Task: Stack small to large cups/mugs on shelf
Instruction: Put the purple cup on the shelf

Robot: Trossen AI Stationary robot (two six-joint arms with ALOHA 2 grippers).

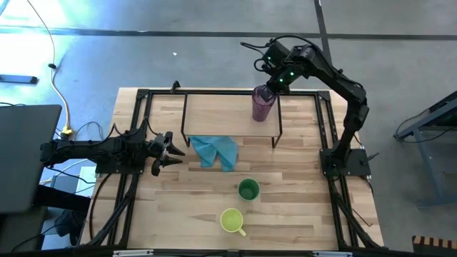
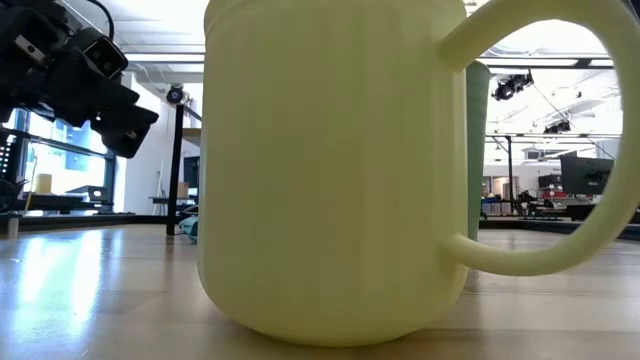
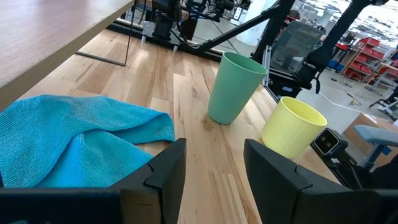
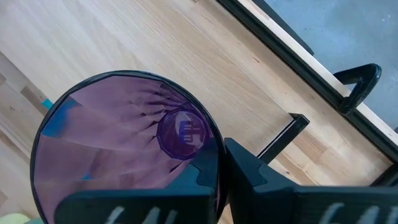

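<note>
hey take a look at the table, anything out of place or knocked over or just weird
Nothing is knocked over or spilled. The one oddity is the blue cloth, lying crumpled partly under the shelf. The purple tumbler stands upright on the shelf in the right gripper.

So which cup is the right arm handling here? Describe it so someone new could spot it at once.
Start at the low wooden shelf at the table's far edge. At its right end stands the purple tumbler, with the right gripper shut on its rim. It is tall and translucent purple, and the only cup on the shelf; the green cup and yellow mug sit on the tabletop near the front.
</note>
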